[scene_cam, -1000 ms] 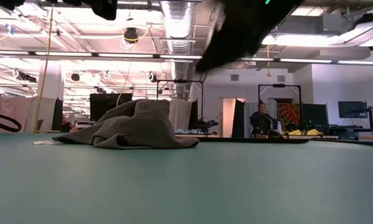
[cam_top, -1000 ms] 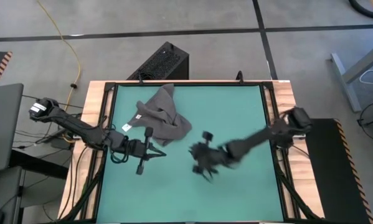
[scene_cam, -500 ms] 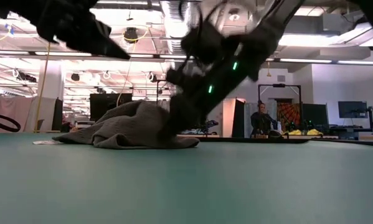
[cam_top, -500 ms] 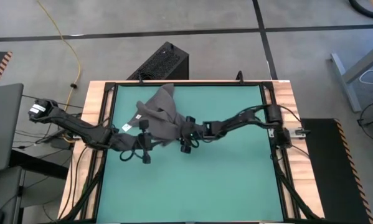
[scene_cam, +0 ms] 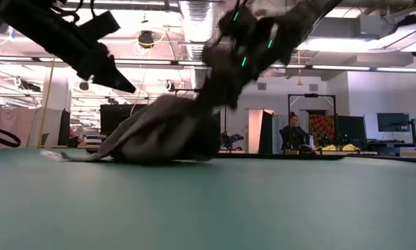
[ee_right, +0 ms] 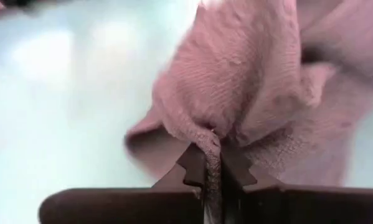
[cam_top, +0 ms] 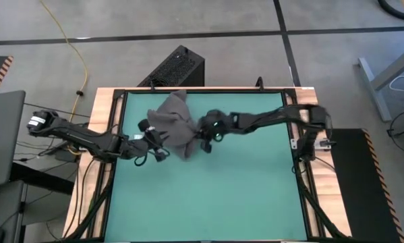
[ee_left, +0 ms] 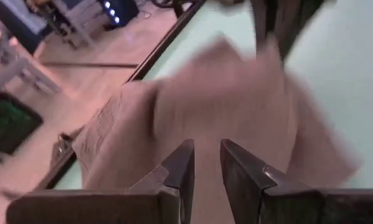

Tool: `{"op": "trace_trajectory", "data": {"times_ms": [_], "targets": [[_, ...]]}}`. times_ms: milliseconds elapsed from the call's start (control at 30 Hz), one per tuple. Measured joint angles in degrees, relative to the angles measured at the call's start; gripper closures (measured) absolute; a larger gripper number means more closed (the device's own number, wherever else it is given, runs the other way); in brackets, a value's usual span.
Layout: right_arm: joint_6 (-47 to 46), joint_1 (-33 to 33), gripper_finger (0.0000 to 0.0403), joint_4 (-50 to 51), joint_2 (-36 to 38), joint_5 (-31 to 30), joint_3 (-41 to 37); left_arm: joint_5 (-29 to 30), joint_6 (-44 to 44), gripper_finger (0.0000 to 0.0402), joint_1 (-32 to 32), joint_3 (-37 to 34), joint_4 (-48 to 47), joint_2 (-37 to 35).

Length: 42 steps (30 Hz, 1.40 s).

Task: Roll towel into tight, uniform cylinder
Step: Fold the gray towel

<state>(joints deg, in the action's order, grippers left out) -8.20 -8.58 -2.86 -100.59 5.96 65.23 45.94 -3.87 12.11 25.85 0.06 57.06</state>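
High view: right gripper (cam_top: pixel 206 137) now pinches the towel (cam_top: pixel 173 121) (right edge), lifting it — left gripper (cam_top: pixel 156 143), fingers narrowly parted, arrives beside it. Rolling not yet begun.

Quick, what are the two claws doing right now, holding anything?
Left gripper: jaws slightly open just above the towel, holding nothing.
Right gripper: jaws closed, pinching a fold of the towel.

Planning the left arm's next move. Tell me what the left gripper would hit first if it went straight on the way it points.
Most likely the towel: it fills the view just past the left gripper, whose fingers stand slightly apart. Depth is unclear, so the gap cannot be judged.
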Motion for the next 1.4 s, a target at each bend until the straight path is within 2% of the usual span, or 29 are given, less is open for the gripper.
{"op": "trace_trajectory", "data": {"times_ms": [133, 267, 333, 400, 500, 567, 633, 733, 1033, 1233, 1400], "targets": [[2.8, 1.1, 0.0370, 2.1, 11.4, -0.3, 0.0, -1.6, -0.2, 0.0333, 1.8, -0.1, -2.1, -5.1], [3.1, 8.5, 0.0371, -1.4, 18.6, -4.3, 0.1, -4.3, 4.1, 0.0333, 4.1, -0.1, 6.5, -9.9], [-0.8, 12.8, 0.0368, -2.0, 20.5, -9.4, 0.1, -10.5, 5.4, 0.0333, 5.2, 0.0, 11.9, -11.7], [-8.8, 16.8, 0.0367, 2.0, 22.5, -13.6, 0.1, -18.4, 6.8, 0.0333, 6.2, 0.0, 16.7, -12.5], [-17.9, 21.7, 0.0366, 15.5, 24.0, -17.9, 0.2, -29.2, 7.9, 0.0333, 7.4, 0.0, 21.5, -12.2], [-23.8, 25.3, 0.0364, 26.6, 23.1, -23.7, 0.0, -33.8, 7.8, 0.0333, 8.1, 0.0, 25.1, -10.8], [-31.5, 28.1, 0.0355, 35.3, 21.6, -30.8, -0.1, -35.5, 7.5, 0.0333, 8.7, 0.0, 27.7, -8.7], [-37.4, 29.8, 0.0331, 43.1, 21.3, -33.8, 0.0, -35.5, 6.4, 0.0333, 9.2, 0.0, 33.6, -4.0], [-41.8, 30.4, 0.0232, 51.9, 24.3, -34.4, 0.1, -34.9, 4.3, 0.0333, 9.1, 0.2, 48.1, 14.3], [-41.9, 32.7, 0.0176, 56.1, 24.5, -33.0, 0.1, -38.1, 1.4, 0.0333, 9.1, 2.4, 45.8, 25.1], [-42.8, 37.1, 0.0170, 57.3, 24.5, -33.1, 0.1, -39.1, -2.5, 0.0333, 9.1, 3.3, 45.8, 33.5]]}}
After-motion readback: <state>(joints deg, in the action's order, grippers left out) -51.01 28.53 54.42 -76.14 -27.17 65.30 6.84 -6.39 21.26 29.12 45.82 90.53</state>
